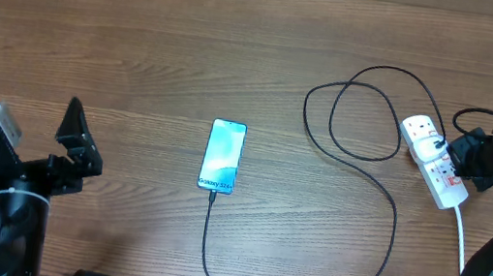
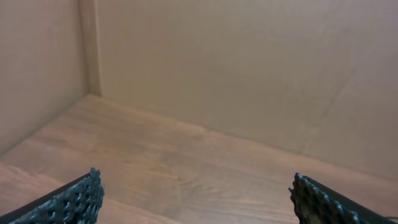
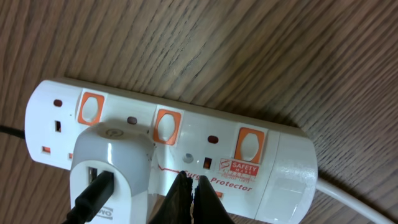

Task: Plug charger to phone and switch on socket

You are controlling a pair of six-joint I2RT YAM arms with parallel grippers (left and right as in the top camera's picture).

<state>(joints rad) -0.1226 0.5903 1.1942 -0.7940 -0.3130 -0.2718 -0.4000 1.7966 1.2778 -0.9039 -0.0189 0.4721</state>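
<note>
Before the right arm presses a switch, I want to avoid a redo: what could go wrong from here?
The shut right gripper hangs just off the middle switch, close to the adapter; it may miss or hit a wrong switch. A sideways push could slide the power strip and tug the cable at the phone.

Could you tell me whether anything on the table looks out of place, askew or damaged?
Nothing stands out. The phone lies flat, screen up, with the charger in its lower end. The charger's slack loops across itself beside the socket, which is untidy but shows no damage.
</note>
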